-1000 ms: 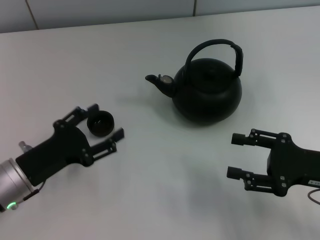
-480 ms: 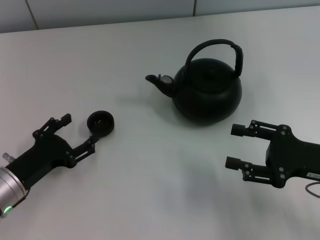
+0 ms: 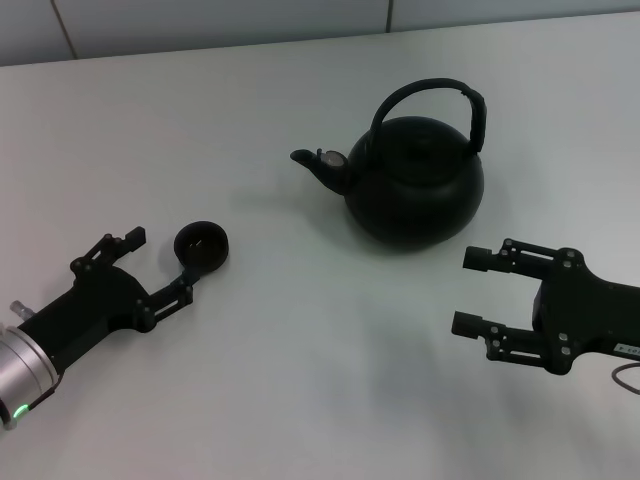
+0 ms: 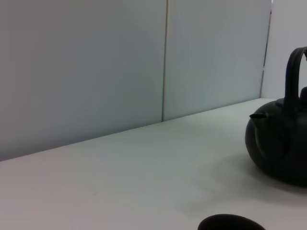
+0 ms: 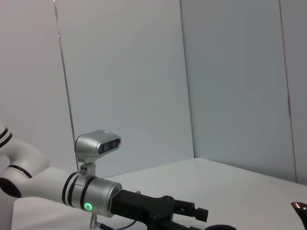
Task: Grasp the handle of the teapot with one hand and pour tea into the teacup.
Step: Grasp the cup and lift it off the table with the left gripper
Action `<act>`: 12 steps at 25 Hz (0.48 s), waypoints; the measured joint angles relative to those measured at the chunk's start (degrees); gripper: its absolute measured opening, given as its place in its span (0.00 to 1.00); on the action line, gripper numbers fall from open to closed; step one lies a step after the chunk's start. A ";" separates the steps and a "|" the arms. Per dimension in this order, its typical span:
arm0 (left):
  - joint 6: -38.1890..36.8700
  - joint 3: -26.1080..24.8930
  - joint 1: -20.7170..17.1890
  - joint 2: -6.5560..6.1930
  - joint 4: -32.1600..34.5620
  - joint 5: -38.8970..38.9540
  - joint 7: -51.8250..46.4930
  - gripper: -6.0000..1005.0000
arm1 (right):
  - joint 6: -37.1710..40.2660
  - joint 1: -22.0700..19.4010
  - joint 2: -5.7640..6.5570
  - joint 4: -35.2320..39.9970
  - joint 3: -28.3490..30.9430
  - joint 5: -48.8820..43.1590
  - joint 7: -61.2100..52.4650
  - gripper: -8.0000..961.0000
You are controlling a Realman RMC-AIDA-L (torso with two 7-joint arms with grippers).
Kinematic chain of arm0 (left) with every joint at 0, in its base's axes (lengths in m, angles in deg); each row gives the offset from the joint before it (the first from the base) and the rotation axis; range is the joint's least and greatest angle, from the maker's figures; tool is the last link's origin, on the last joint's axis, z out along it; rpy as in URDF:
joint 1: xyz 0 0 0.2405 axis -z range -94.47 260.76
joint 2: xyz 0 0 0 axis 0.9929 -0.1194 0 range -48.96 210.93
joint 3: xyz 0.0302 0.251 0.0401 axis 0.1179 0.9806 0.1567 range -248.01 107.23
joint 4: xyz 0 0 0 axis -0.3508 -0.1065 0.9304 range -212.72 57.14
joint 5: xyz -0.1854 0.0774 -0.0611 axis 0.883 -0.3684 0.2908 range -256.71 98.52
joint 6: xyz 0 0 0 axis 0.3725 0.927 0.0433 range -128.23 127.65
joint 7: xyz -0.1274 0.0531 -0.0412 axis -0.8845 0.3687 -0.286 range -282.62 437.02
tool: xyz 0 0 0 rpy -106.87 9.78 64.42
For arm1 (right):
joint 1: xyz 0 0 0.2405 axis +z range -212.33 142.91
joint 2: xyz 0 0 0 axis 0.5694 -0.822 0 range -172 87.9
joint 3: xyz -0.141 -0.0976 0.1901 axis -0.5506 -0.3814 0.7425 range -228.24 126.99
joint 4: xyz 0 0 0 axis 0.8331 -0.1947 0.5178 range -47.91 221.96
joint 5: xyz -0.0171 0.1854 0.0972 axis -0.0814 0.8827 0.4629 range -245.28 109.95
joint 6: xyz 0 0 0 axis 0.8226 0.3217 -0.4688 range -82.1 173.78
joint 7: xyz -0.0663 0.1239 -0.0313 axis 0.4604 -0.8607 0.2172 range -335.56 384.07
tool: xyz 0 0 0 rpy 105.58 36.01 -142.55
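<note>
The matte-black teapot stands upright on the white table, spout pointing to the left, with its arched handle over the top. The small black teacup stands left of it. My left gripper is open and empty, just left of the teacup and not touching it. My right gripper is open and empty, in front of the teapot to its right, apart from it. In the left wrist view the teapot and its handle show, and the teacup's rim shows at the picture's edge.
The white table ends at a pale panelled wall behind the teapot. The right wrist view shows my left arm with a green light on its wrist.
My left gripper, which was open above the teacup's height a second ago, has drawn back to the left and the cup stays on the table. The right gripper has shifted slightly.
</note>
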 joint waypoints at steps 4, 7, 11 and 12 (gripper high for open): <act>-0.32 0.99 0.51 0.00 -0.01 -0.26 -0.04 0.87 | 0.00 -0.15 -0.03 0.08 0.00 0.00 0.01 0.74; -0.34 2.71 0.99 0.00 -0.02 -0.31 -0.08 0.87 | 0.00 -0.17 -0.03 0.17 0.00 0.00 -0.06 0.74; 0.06 2.95 1.68 0.00 -0.10 -0.34 -0.08 0.87 | 0.00 -0.04 -0.02 0.19 0.00 0.04 -0.10 0.74; 0.07 2.95 1.81 0.00 -0.10 -0.35 -0.08 0.87 | 0.00 0.02 -0.02 0.20 0.00 0.05 -0.10 0.74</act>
